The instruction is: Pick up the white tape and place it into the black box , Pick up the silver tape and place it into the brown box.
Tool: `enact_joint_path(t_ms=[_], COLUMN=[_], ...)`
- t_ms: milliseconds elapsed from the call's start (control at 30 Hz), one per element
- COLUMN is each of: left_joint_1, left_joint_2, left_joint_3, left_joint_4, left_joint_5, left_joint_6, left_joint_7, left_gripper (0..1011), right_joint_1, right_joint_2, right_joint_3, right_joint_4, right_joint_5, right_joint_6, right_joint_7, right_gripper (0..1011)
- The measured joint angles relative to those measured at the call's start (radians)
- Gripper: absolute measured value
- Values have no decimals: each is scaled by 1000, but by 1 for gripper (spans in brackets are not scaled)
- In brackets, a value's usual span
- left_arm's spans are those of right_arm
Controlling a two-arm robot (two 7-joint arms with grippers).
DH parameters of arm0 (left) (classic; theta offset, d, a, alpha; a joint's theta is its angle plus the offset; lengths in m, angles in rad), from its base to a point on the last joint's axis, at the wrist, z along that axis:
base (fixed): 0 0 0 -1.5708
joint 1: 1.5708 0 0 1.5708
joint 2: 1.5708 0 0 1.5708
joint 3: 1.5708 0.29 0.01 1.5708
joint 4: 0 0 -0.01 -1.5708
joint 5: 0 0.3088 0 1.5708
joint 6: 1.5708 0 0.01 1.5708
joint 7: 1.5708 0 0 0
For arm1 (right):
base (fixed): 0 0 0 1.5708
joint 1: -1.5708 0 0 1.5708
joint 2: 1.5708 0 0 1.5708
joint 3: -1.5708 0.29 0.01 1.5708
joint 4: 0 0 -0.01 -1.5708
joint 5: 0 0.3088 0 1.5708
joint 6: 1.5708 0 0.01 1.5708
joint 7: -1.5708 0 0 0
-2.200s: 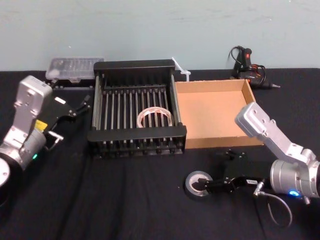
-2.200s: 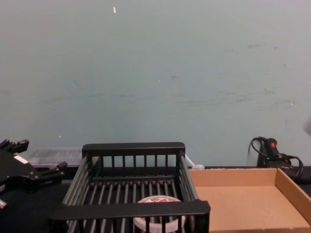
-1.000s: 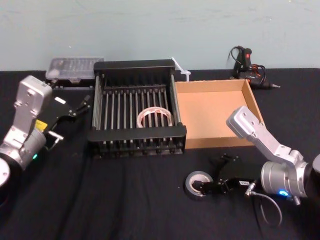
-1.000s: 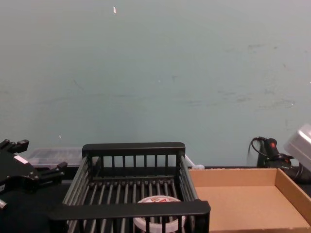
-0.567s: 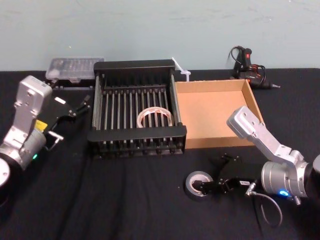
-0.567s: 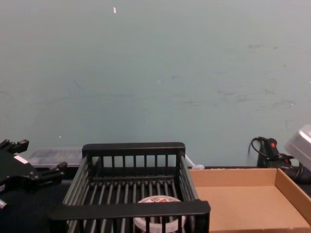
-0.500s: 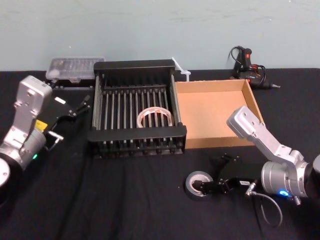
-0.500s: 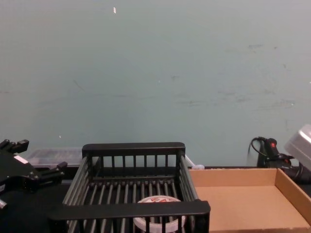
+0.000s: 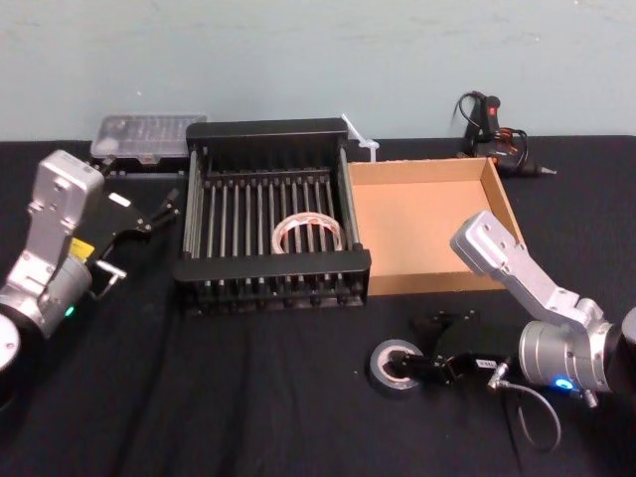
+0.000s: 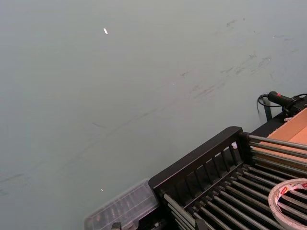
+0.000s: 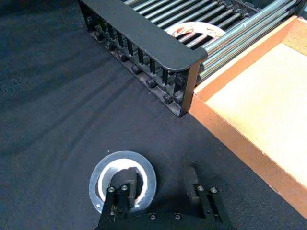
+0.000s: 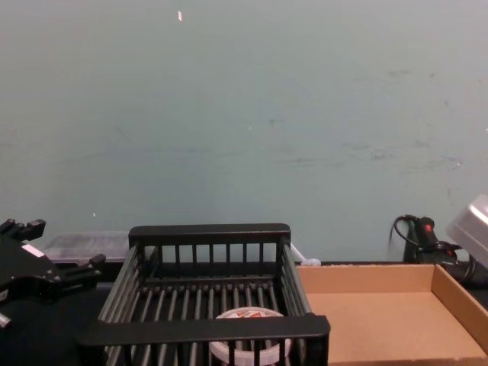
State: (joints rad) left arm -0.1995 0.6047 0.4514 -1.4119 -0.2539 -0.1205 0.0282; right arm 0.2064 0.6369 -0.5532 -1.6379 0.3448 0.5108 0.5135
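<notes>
1. The white tape [image 9: 309, 235] has red print on its inner wall, but the letters are too small to read. It lies on the bars inside the black box [image 9: 271, 264], in the middle of the head view.
2. The left arm carries a yellow sticker [image 9: 78, 248]; its writing cannot be read.
3. The silver tape [image 11: 123, 181] lies flat on the table [image 9: 199, 397], in the lower right part of the head view. It is in front of the brown box [image 9: 437, 283] and apart from it.
4. The right gripper [image 11: 159, 188] is partly closed, still closing, and grips nothing. One finger is in the roll's hole and the other is outside the roll, apart from its edge. The lower edge of the right wrist view cuts off its body.
5. The left gripper [image 9: 162, 211] hangs left of the black box, with fingers spread and empty.
6. In the chest view the black box's front rim hides the white tape's middle, and the frame edges cut off the brown box.
</notes>
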Motion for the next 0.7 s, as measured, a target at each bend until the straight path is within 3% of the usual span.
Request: enact_joint_path(t_ms=[500,700], left_joint_1=[0,0], left_joint_2=[0,0], left_joint_3=[0,0], left_joint_4=[0,0], left_joint_5=[0,0], left_joint_6=[0,0], left_joint_7=[0,0], left_gripper=[1001,1001], right_joint_1=[0,0], right_joint_2=[0,0], right_joint_3=[0,0], right_joint_4=[0,0], right_joint_5=[1,1], right_joint_6=[0,0], right_joint_7=[0,0], right_gripper=[197,176])
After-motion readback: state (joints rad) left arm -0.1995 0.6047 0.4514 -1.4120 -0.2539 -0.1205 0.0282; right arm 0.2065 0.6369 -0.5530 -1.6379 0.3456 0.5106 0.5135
